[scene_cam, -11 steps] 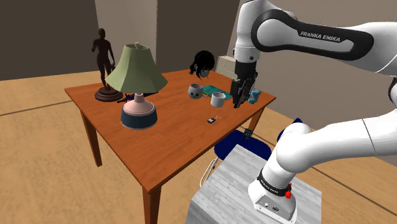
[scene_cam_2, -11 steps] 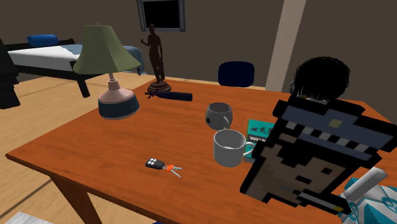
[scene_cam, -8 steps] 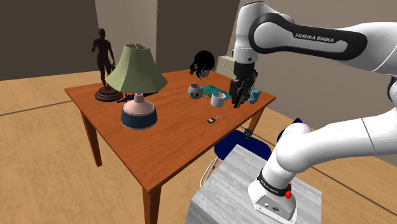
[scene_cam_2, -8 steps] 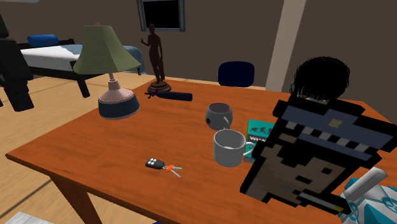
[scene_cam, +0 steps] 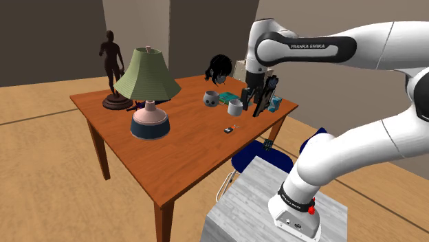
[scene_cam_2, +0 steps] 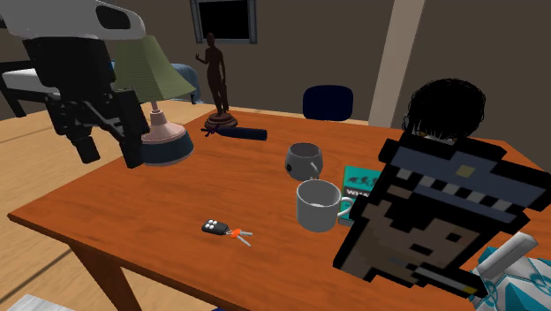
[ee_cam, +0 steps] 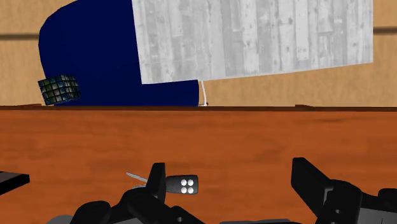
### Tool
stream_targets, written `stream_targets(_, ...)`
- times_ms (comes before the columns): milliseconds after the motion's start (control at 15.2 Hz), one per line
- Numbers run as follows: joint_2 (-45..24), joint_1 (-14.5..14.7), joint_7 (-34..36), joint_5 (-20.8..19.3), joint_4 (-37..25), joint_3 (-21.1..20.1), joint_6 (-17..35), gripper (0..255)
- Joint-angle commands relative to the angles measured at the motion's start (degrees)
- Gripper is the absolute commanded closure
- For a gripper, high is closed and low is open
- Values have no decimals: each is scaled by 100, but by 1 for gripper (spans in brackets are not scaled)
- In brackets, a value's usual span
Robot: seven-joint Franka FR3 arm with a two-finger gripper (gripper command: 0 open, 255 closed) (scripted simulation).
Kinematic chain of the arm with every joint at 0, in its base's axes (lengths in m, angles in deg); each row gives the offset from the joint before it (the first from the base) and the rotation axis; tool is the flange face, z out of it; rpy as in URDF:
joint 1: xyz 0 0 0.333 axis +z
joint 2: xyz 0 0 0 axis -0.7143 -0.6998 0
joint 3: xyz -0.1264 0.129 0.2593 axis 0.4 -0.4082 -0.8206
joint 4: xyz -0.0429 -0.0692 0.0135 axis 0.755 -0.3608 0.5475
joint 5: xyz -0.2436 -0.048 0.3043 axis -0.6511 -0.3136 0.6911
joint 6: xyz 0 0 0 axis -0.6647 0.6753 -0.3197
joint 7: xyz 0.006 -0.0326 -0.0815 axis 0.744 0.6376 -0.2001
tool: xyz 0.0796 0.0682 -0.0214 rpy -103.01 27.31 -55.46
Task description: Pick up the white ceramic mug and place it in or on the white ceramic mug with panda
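The arm carries the brand "FRANKA EMIKA" in white capitals on the dark band of its upper link, seen in the shoulder view. The teal book on the table bears white lettering, partly hidden and too small to read.

A wooden table is standing on tan flooring; dark walls are enclosing it, perhaps a bed lying beyond.

Home, likely bedroom: bed, shaded table lamp, figurine, wooden table, plank floor.
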Motion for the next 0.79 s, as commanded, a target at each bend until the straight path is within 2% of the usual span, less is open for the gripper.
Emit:
stream_targets(0,-264,-76,-170,-104,11,202,370,0)
stream_targets(396,-1279,-223,-655,-213,-300,741,1324,0)
stream_targets(726,-2238,-290,-1125,-80,-766,1156,2006,0)
